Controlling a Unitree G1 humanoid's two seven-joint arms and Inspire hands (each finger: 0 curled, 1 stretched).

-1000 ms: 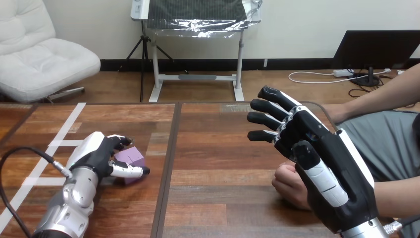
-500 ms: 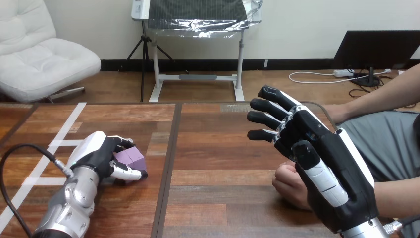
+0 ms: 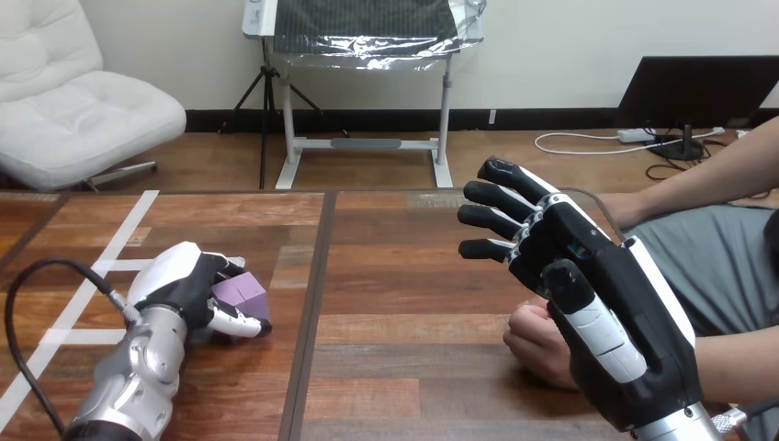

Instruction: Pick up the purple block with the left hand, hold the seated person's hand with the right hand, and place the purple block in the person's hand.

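The purple block (image 3: 242,292) was found on the left part of the wooden table (image 3: 404,276), just right of the white tape lines (image 3: 112,246). The left hand (image 3: 182,285) was seen still closing round it, with the fingers curled over the block's far side and the thumb laid along its near side. The block rested on the table.

The right hand (image 3: 592,303) was held raised over the right part of the table, fingers straight and spread, nothing grasped. The person's hand (image 3: 533,342) was noted loosely curled at the table, partly hidden behind the right hand. Contact between the two could not be established. Block and person's hand were well apart.
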